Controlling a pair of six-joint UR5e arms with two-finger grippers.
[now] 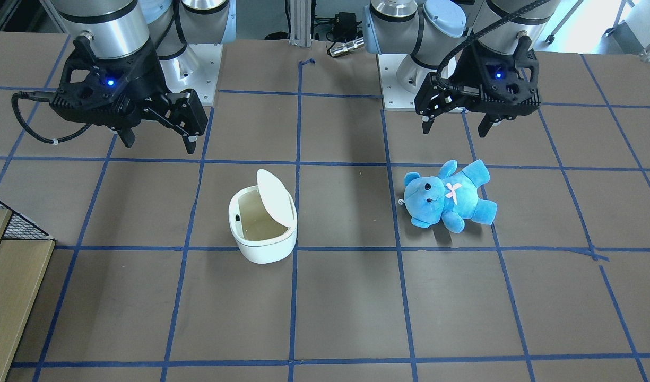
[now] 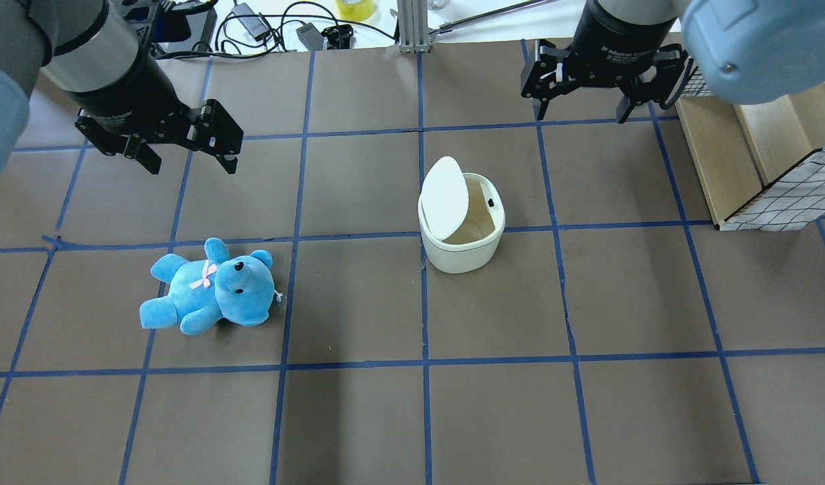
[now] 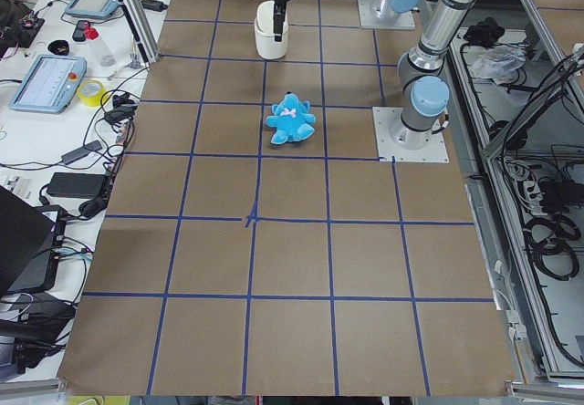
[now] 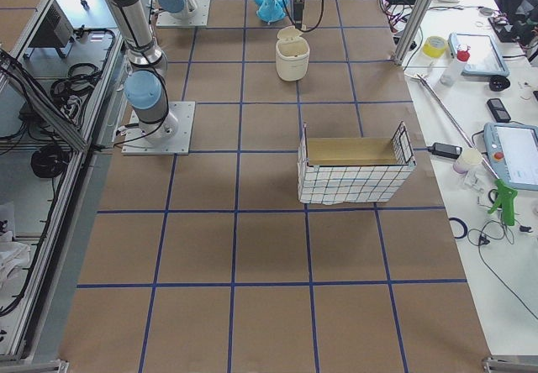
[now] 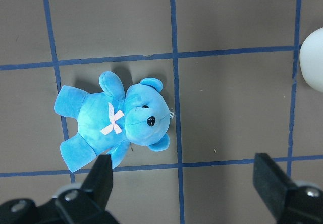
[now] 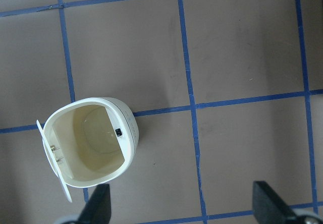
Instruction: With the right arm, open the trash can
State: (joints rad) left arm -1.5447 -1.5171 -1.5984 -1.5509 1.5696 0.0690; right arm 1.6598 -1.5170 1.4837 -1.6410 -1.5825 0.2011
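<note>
The white trash can stands mid-table with its flat lid tipped up, so the beige inside shows; it also shows in the overhead view and the right wrist view. My right gripper hangs open and empty above the table, behind the can and apart from it; it also shows in the overhead view. My left gripper is open and empty, above and behind a blue teddy bear.
The teddy lies on its back on the robot's left half of the table. A wire-mesh basket with wooden walls stands on the table's right half, beside the right arm. Blue tape lines grid the brown table.
</note>
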